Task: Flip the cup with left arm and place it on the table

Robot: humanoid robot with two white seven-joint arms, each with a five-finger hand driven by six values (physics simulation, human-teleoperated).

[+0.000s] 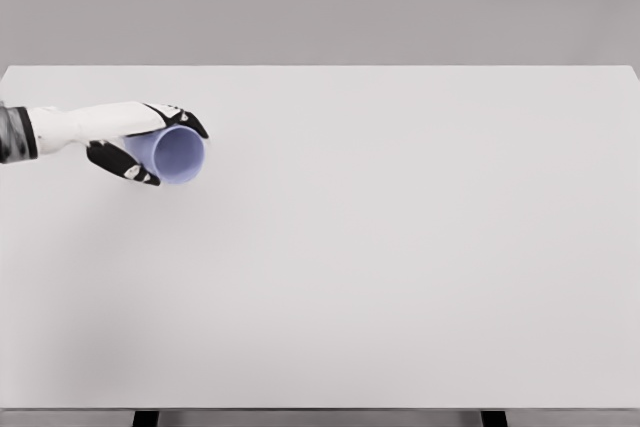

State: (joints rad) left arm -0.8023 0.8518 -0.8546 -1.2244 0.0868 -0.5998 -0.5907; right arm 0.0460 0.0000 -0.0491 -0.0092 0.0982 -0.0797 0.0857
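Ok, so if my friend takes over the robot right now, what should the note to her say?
Left hand: fingers wrapped around the light purple cup, at the left side of the white table.
Right hand: not in view.
Cup: tipped on its side in the hand, open mouth turned toward the camera. Whether it touches the table cannot be told.
Done: the cup is grasped and partway through its turn.
Left: finish the flip, stand the cup on the table, let go.
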